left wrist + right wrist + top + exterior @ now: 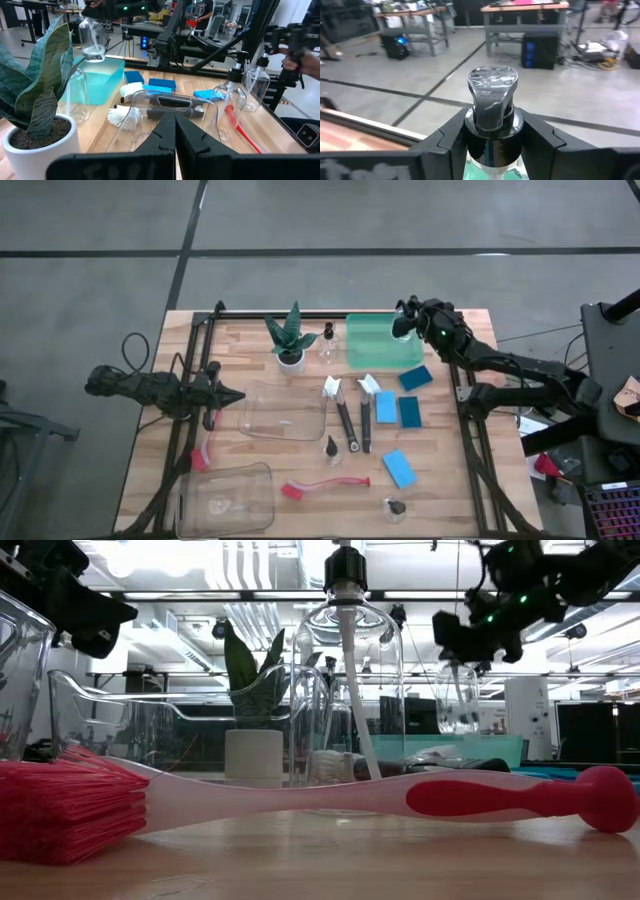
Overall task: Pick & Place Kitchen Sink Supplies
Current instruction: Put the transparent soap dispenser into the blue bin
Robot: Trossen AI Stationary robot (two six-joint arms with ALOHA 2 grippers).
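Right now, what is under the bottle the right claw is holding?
The right claw grips a clear bottle by its neck, above the green tray. The claw hides part of the tray's interior.

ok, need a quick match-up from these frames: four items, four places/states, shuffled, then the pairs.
Items:
1. right pincer
2. left pincer
3. plant
4. red brush

Places/states:
A. lying flat on the table's near part
B. shut, empty, at the table's left edge
C. standing in a white pot beside the green tray
D. clamped on a clear bottle by its black top, up over the green tray

Pairs: 1-D, 2-B, 3-C, 4-A
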